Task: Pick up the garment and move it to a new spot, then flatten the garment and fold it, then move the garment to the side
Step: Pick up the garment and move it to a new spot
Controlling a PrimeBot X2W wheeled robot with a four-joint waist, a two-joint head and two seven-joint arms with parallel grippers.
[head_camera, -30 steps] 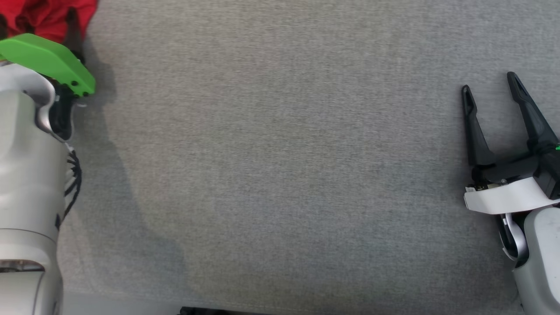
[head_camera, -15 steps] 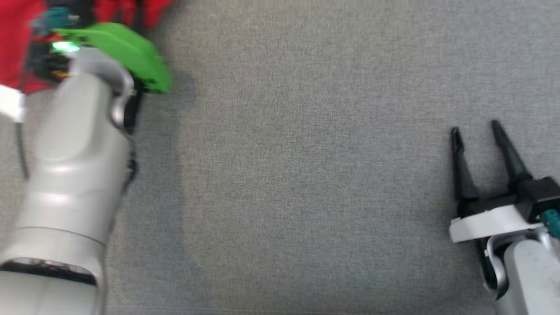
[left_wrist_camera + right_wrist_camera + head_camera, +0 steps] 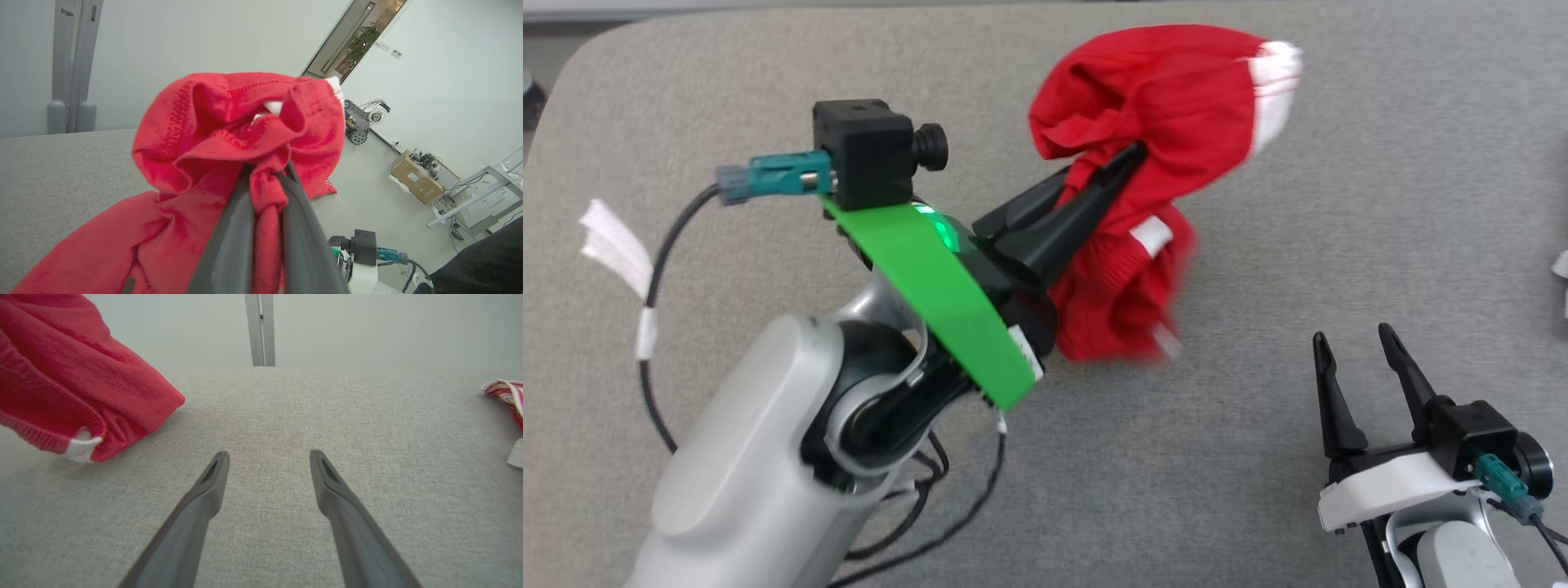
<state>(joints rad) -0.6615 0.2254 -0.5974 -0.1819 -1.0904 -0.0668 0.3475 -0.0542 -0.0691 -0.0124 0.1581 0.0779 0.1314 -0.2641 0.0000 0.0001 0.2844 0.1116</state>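
The left gripper (image 3: 1131, 159) is clamping the bunched red garment (image 3: 1176, 98) over the gray surface (image 3: 1258, 490), its long axis running near-to-far, white-trimmed end pointing away; the right gripper (image 3: 1352, 336) is moving wide open, empty.

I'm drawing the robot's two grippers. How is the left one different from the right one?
The left gripper is shut on the red garment; the right gripper is open and holds nothing. The left gripper has a green plate behind its fingers; the right gripper has a white plate. Both have two long dark fingers.
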